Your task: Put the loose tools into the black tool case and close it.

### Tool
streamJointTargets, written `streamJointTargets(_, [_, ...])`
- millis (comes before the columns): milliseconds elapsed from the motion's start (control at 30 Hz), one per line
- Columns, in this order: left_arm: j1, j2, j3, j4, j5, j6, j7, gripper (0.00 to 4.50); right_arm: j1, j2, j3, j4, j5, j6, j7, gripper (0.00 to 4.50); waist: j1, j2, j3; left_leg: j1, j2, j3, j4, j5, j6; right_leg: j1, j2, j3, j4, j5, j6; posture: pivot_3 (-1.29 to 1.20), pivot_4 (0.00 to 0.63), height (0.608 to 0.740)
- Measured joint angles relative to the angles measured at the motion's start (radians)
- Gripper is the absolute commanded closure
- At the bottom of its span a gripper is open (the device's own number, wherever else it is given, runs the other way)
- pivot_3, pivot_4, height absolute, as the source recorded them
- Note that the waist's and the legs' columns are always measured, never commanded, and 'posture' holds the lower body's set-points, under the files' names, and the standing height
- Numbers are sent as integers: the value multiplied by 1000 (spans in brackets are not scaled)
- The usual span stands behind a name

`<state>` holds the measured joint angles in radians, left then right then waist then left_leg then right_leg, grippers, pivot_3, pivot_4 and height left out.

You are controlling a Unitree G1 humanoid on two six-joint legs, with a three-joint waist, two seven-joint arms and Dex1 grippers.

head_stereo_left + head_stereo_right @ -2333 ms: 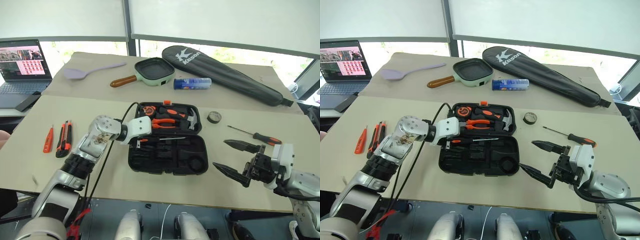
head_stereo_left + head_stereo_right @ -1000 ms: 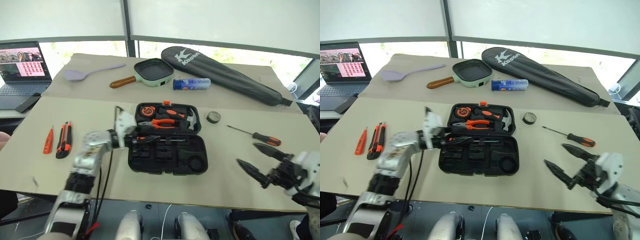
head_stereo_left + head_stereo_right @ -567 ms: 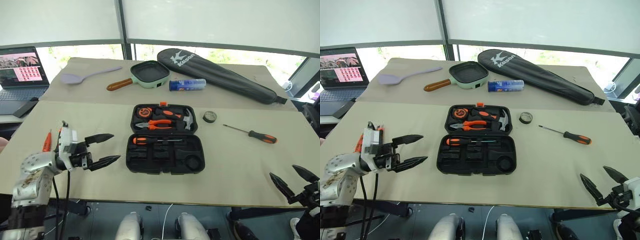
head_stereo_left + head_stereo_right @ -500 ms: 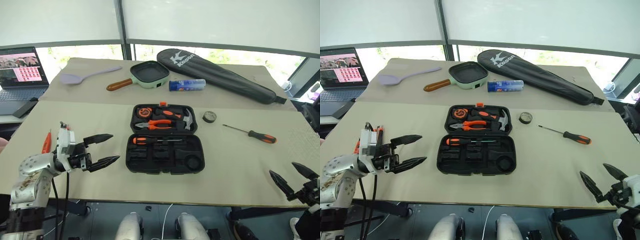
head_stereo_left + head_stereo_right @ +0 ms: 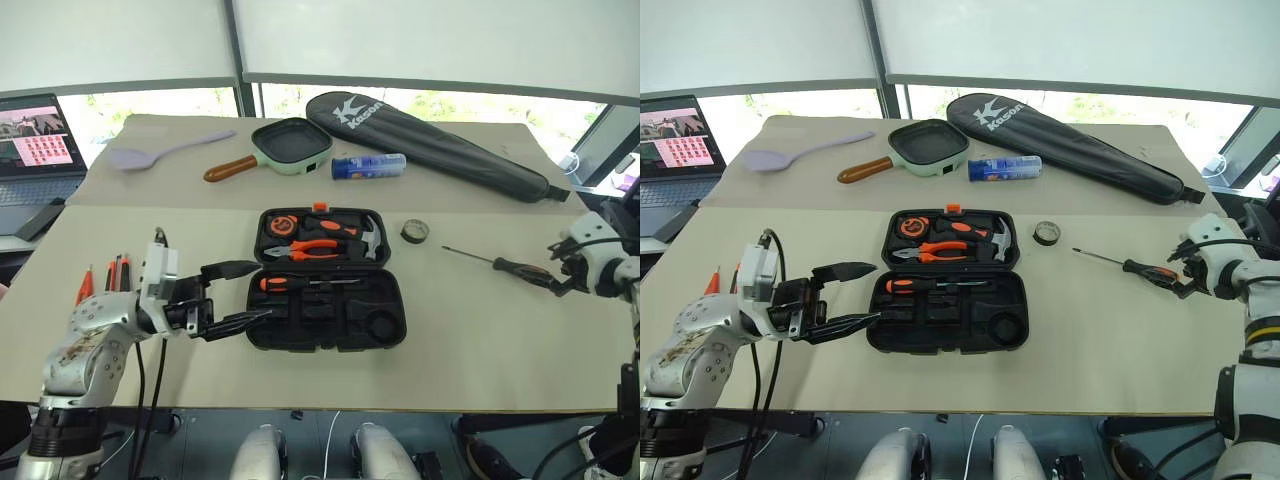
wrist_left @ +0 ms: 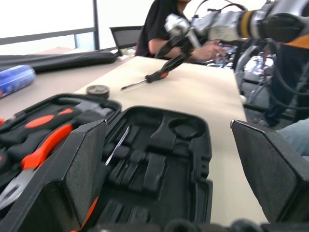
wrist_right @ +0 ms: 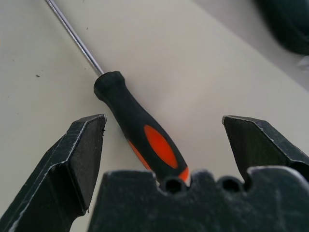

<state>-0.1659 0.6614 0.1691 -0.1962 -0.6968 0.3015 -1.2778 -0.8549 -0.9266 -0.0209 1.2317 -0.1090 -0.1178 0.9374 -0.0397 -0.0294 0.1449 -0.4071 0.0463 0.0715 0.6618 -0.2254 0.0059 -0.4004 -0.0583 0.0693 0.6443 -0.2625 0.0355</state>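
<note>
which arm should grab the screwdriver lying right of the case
Right. The right hand is open with its fingers on either side of the screwdriver handle. The left hand hangs open on the case's far side from it.

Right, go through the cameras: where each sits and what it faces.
Head pair: both look down over the table at the open tool case, left claw and right claw.
Left wrist: looks along its open claw across the case.
Right wrist: looks down on a screwdriver, claw open around it.
Shared: that screwdriver.
</note>
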Motion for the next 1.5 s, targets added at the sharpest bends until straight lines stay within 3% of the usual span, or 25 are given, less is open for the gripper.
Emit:
streamJointTargets(167, [-13,4,-2,-6,-12,28,0,100,-55,17,25,77,-36,68,30,0,1,0,0,-2,0,0,0,0,0,-2,0,0,1,0,0,0,150,740])
streamJointTargets(267, [-28,13,-2,-6,-12,39,-2,0,-74,25,30,95,-39,116,76,713,-3,0,0,-1,0,0,0,0,0,-2,0,0,1,0,0,0,150,740])
streamJointTargets(533, [-62,42,-1,-6,-15,69,-21,0,-83,52,34,93,-48,118,149,3426,-6,0,0,-1,0,0,0,0,0,-2,1,0,2,0,0,0,150,740])
streamJointTargets(567, [-63,42,-1,-6,-16,72,-21,0,-83,54,34,93,-48,117,154,3533,-6,0,0,-1,0,1,0,0,0,-2,1,0,2,0,0,0,150,740])
streamJointTargets(933, [-46,42,7,-22,-16,74,-4,0,-82,43,45,67,-62,-15,290,3534,-5,1,1,-1,0,1,0,0,0,-3,0,0,2,0,0,0,150,740])
streamJointTargets(1000, [-6,43,18,-37,-16,72,-2,0,-82,23,13,11,-16,-48,367,3534,-6,4,3,-1,0,0,0,0,0,-3,0,1,2,0,0,0,150,740])
streamJointTargets(1133, [61,44,41,-25,-9,46,-6,0,-76,7,-24,-233,108,-45,551,3534,-9,7,5,0,3,-1,-1,0,0,-3,2,1,3,0,0,0,150,740])
streamJointTargets(1200, [70,43,50,-19,-6,23,-6,0,-29,52,-18,-466,178,32,598,3534,-8,7,5,1,3,-2,-1,0,0,-3,3,0,4,1,-1,0,150,740])
streamJointTargets(1333, [100,39,50,8,18,-36,-16,0,47,186,102,-829,239,223,600,3534,-5,7,5,-1,3,-4,0,0,0,-5,2,1,5,1,-1,0,150,740])
streamJointTargets(1500, [136,39,55,42,35,-82,-29,0,66,240,258,-1090,193,411,526,3534,25,7,5,-6,2,-4,0,0,0,-9,0,-1,4,1,-1,0,150,740])
